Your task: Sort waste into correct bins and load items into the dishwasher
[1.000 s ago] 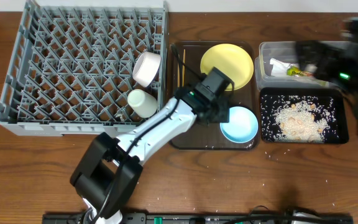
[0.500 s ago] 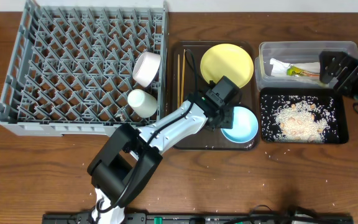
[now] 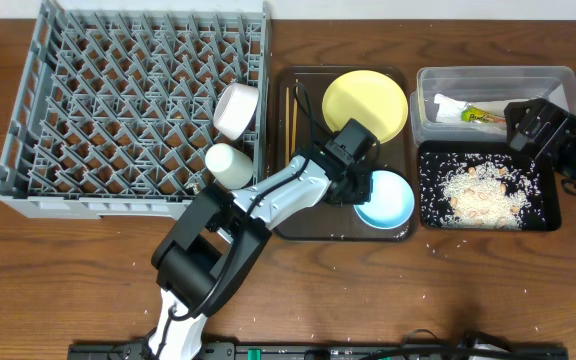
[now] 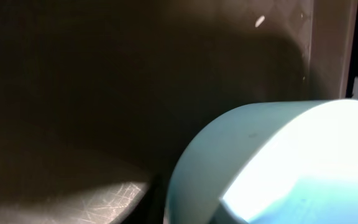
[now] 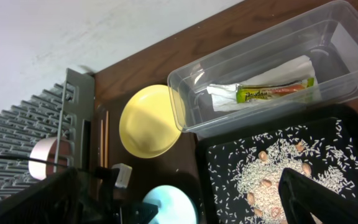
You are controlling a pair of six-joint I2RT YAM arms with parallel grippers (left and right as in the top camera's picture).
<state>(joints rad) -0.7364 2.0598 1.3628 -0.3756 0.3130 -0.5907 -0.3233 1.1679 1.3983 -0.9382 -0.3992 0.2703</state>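
Observation:
The light blue bowl (image 3: 388,200) sits on the brown tray, with the yellow plate (image 3: 365,105) and the chopsticks (image 3: 291,115) behind it. My left gripper (image 3: 355,188) is low at the bowl's left rim and is nearly closed; the rim fills the left wrist view (image 4: 260,155). The white bowl (image 3: 236,108) and white cup (image 3: 228,165) stand in the grey dish rack (image 3: 118,110). The clear tub (image 3: 558,80) holds the napkin (image 3: 448,105) and wrapper (image 3: 483,116). Rice (image 3: 478,195) lies in the black tray (image 3: 543,215). My right gripper (image 3: 536,125) is open and empty above the two bins.
The brown serving tray (image 3: 298,215) lies between the rack and the bins. Loose rice grains dot the table along the front. The right wrist view shows the tub (image 5: 185,102), wrapper (image 5: 275,90), rice (image 5: 272,168), plate (image 5: 148,121) and blue bowl (image 5: 173,208).
My left gripper has moved down and forward onto the blue bowl's left rim. My right arm has shifted slightly and is holding still above the tub's right end. The bowl has not moved.

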